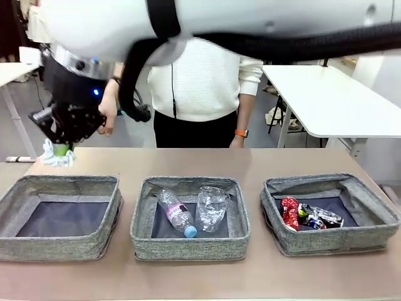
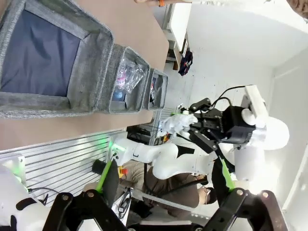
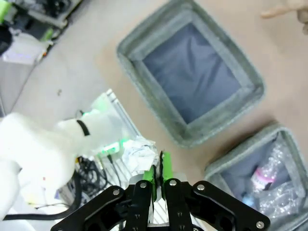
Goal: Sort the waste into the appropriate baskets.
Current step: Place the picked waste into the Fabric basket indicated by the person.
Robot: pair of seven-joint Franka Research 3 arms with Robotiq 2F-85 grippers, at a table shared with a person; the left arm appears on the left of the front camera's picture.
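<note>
My right gripper is shut on the crumpled white paper ball, at the empty left basket. In the right wrist view the pinched paper ball hangs high above that basket. The middle basket holds a blue-capped bottle and a clear plastic cup. A crushed red can and a dark printed can lie in the right basket. My left gripper is open and holds nothing, well off the table.
A person in a white sweater stands at the far side, one hand close beside my right gripper. A white table stands behind at the right. Bare tabletop runs along the near edge in front of the baskets.
</note>
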